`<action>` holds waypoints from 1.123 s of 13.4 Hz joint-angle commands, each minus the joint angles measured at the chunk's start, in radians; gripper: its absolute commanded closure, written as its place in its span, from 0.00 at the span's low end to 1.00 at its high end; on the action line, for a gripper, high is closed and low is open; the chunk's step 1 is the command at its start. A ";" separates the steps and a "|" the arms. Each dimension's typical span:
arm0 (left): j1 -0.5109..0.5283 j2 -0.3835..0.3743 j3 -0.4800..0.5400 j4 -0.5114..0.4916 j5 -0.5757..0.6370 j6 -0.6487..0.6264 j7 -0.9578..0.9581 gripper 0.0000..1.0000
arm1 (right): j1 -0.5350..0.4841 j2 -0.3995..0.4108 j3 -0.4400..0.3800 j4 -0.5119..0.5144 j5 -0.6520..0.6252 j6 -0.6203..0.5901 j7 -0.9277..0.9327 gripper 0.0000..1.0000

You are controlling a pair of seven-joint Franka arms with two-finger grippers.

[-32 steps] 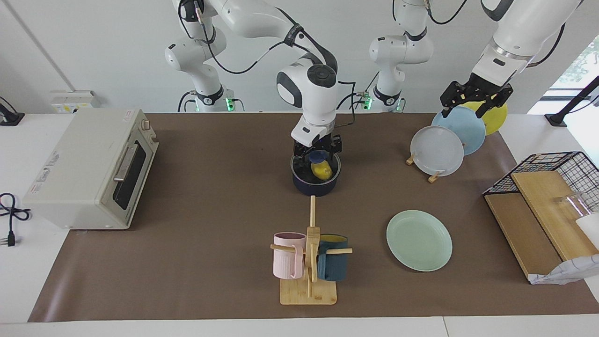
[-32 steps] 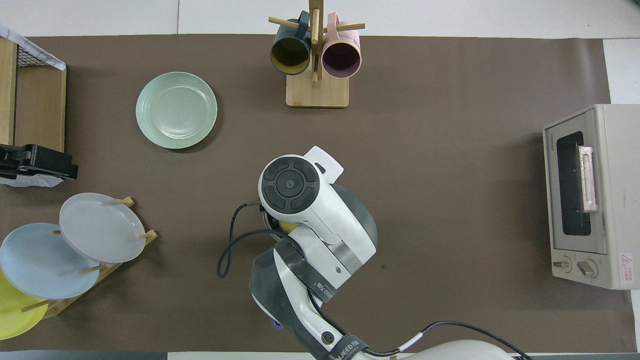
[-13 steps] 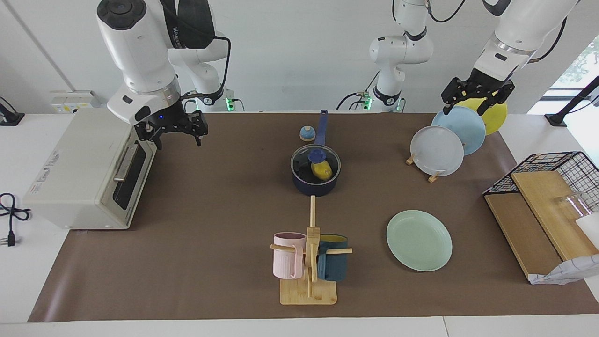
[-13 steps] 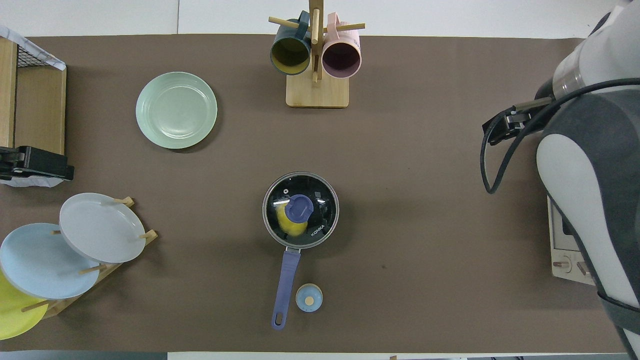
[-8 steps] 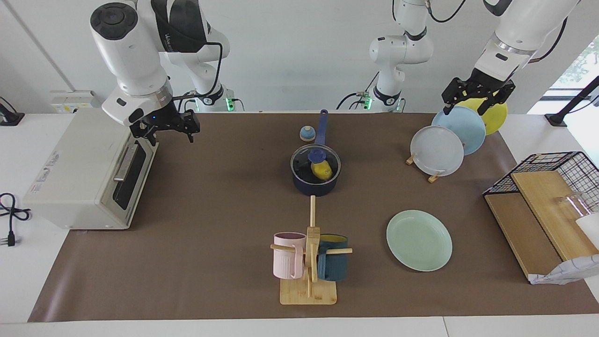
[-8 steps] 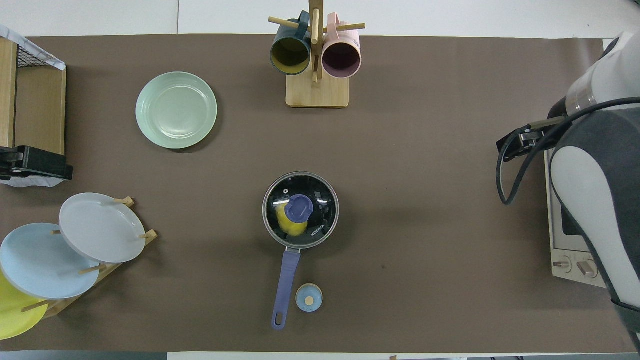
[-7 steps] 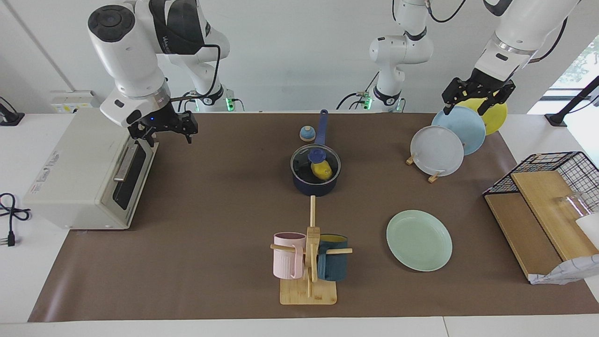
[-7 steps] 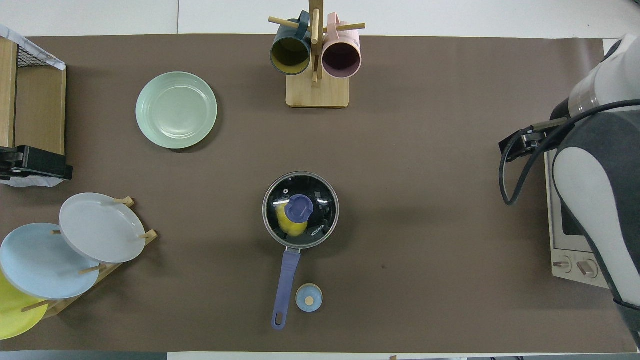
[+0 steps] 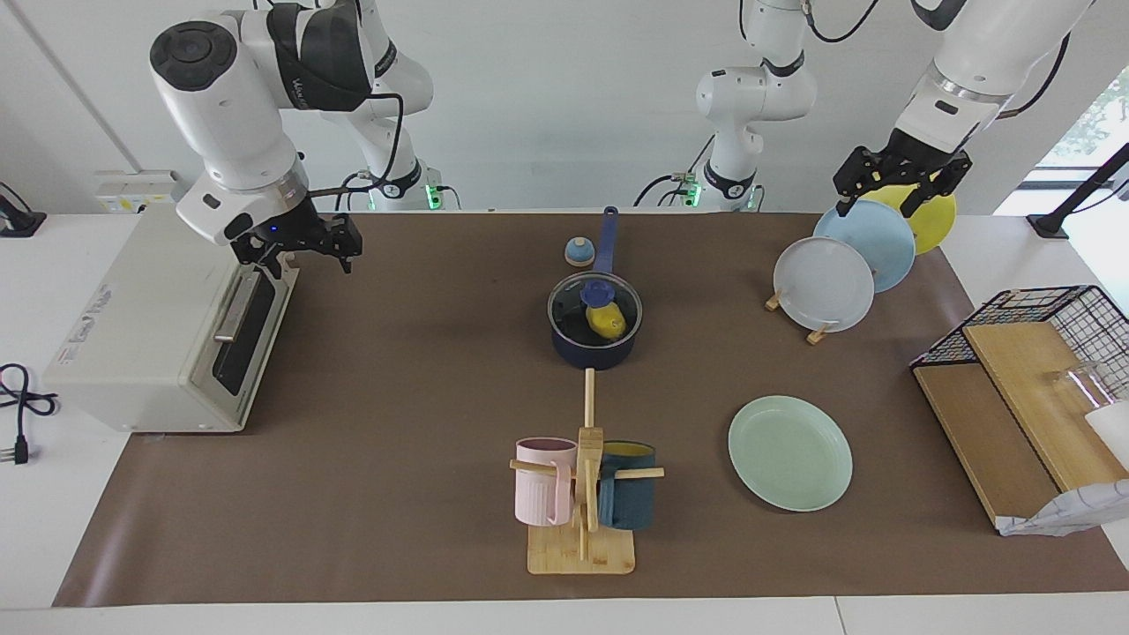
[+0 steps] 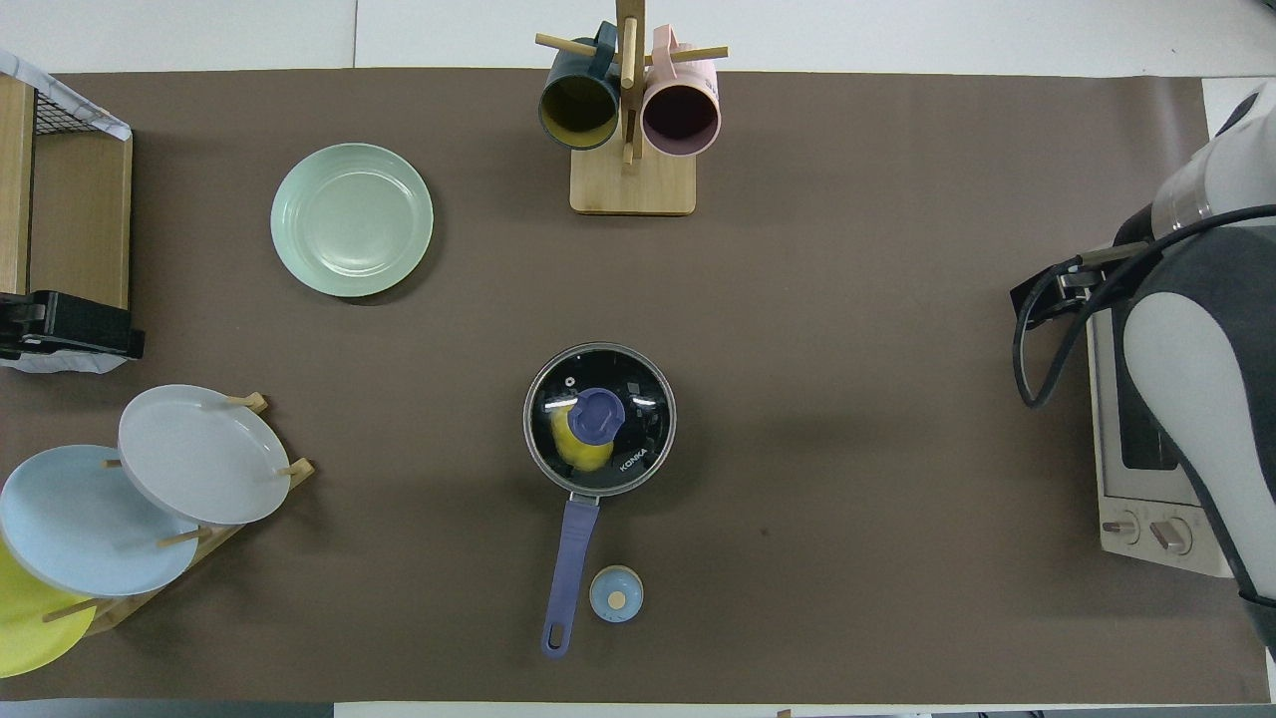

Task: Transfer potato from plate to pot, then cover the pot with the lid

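Potato lies inside the pot, visible through the glass lid, which sits level on the pot's rim with its blue knob at the centre. The pot stands mid-table, handle pointing toward the robots, with a small bell just beside the handle. The mint-green plate is bare and lies farther from the robots than the pot, toward the left arm's end of the table. Judged from this layout, both steps of the task are complete: the transfer is done and the pot is covered. No further handling of the pot appears necessary; the next move calls only for parking both arms clear of the table contents, taking care not to strike the oven or the rack of upright plates. The right gripper hangs over the oven's upper front edge, at the right arm's end of the table, well apart from the pot; its fingers stand wide and hold nothing. The left gripper waits above the rack of upright plates, also well apart from the pot; its fingers appear spread and empty, though the plates directly under them make the tips hard to separate. Neither gripper touches the lid, pot or potato.
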 commanded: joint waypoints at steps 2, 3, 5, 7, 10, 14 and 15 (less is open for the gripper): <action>-0.001 -0.027 0.004 -0.033 -0.004 0.018 -0.005 0.00 | -0.022 -0.051 0.008 -0.068 0.020 0.014 -0.026 0.00; 0.000 -0.027 0.004 -0.034 -0.004 0.018 -0.005 0.00 | -0.031 -0.053 0.008 -0.068 0.021 0.012 -0.026 0.00; 0.000 -0.027 0.007 -0.034 -0.004 0.020 -0.005 0.00 | -0.036 -0.064 0.009 -0.077 0.022 0.008 -0.024 0.00; 0.000 -0.027 0.007 -0.034 -0.004 0.020 -0.005 0.00 | -0.046 -0.102 0.012 -0.132 0.036 0.017 -0.026 0.00; 0.000 -0.027 0.004 -0.034 -0.004 0.020 -0.005 0.00 | -0.057 -0.088 0.034 -0.125 0.022 0.061 -0.023 0.00; -0.003 -0.027 0.004 -0.033 -0.004 0.023 -0.005 0.00 | -0.083 -0.087 0.041 -0.125 0.033 0.055 -0.026 0.00; -0.004 -0.027 0.004 -0.034 -0.004 0.024 -0.005 0.00 | -0.083 -0.085 0.040 -0.125 0.036 0.049 -0.026 0.00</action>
